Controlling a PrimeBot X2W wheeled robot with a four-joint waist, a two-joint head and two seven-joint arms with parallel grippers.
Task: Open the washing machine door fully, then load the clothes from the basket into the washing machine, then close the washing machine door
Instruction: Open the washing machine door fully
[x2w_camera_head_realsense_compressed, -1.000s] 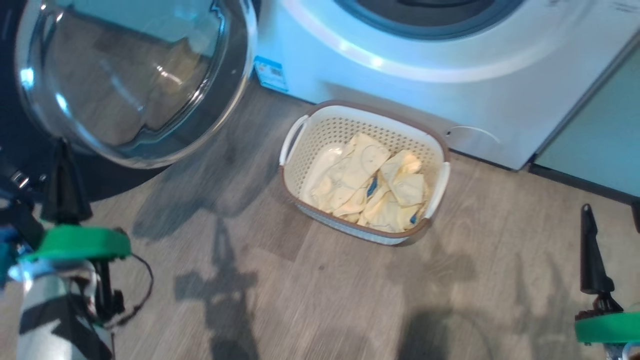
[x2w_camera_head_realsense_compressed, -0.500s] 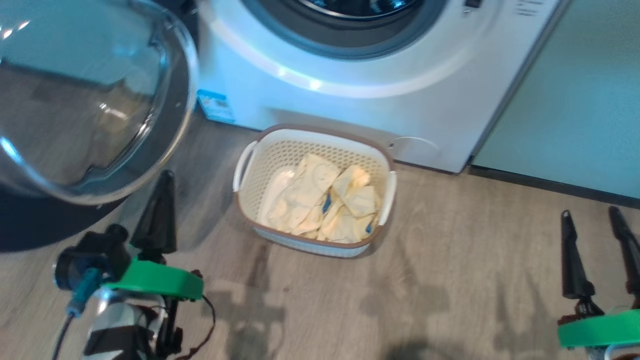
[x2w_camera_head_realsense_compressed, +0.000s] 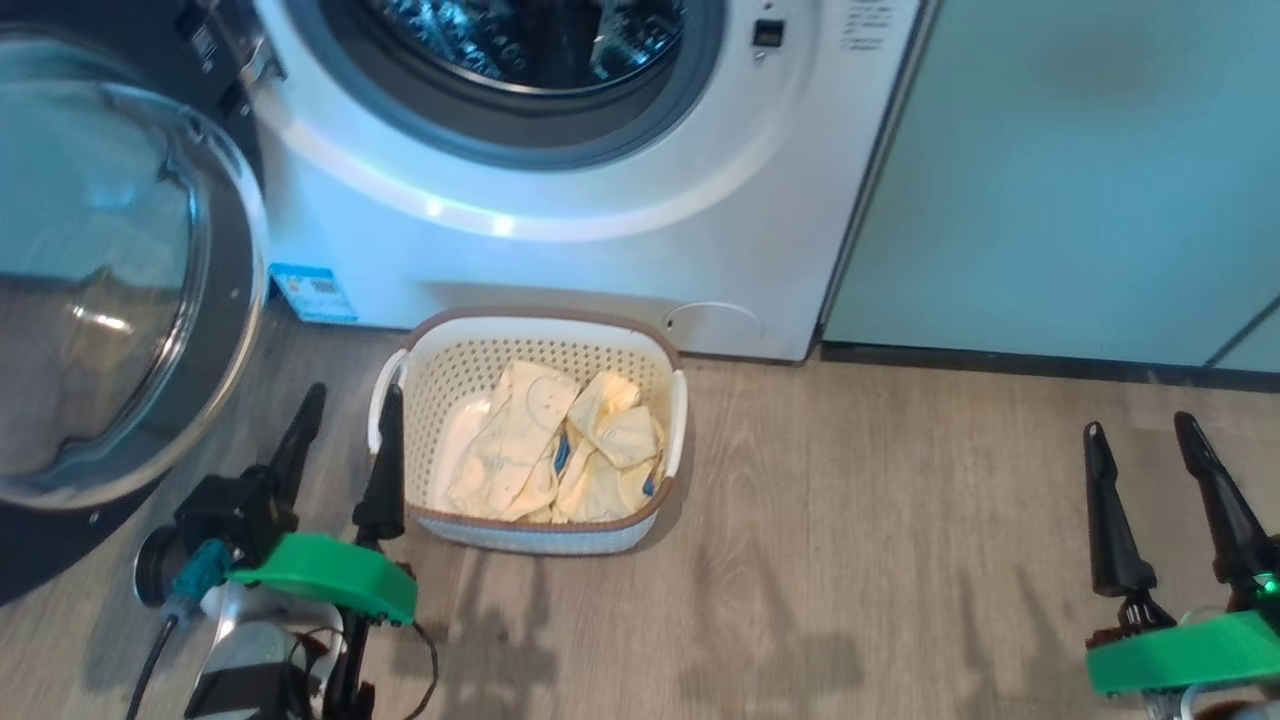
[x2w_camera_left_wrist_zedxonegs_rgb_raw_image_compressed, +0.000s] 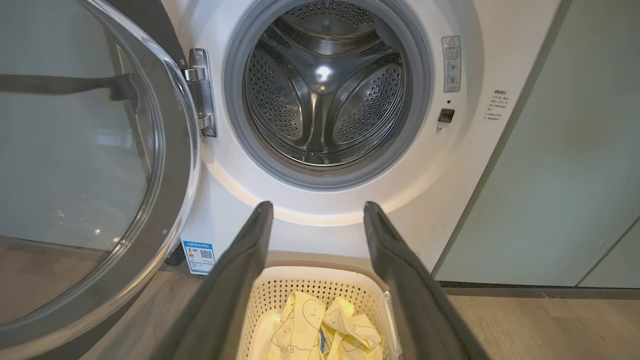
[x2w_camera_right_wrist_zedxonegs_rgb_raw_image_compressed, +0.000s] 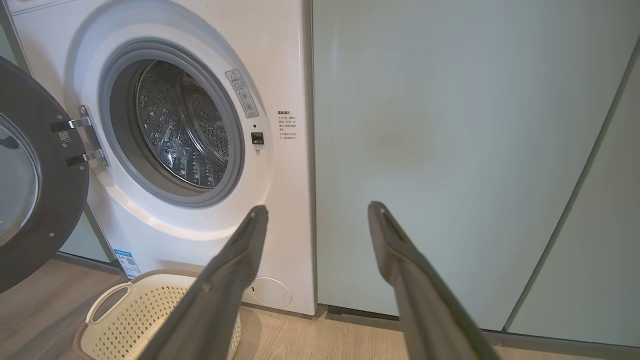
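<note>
Wooden floor (x2w_camera_head_realsense_compressed: 850, 560) and pale green cabinet panels (x2w_camera_head_realsense_compressed: 1080, 170) at 3 o'clock surround the washing machine (x2w_camera_head_realsense_compressed: 640, 270), which stands at 12 o'clock in the head view w/ its steel drum (x2w_camera_left_wrist_zedxonegs_rgb_raw_image_compressed: 320, 85) bare. The washing machine door (x2w_camera_head_realsense_compressed: 90, 300) hangs at 9 o'clock, swung far away from the opening. It is probably fully open, but the head cam cuts its left edge, so I can't be sure. The basket (x2w_camera_head_realsense_compressed: 545, 316) sits on the floor at 6 o'clock of the drum, just in front of the machine. The clothes (x2w_camera_head_realsense_compressed: 550, 450) all lie inside it, none in the drum yet.

What changed: one sec ago the left claw (x2w_camera_head_realsense_compressed: 354, 392) was pinched shut, near the door. Now its fingers are spread wide w/ nothing between them, at approx. 9 o'clock of the basket, just beside it. The head cam moved too. I judge the door step is finished and loading can start. The right claw (x2w_camera_head_realsense_compressed: 1139, 422) is spread wide and empty at 3 o'clock, well apart from the basket.
</note>
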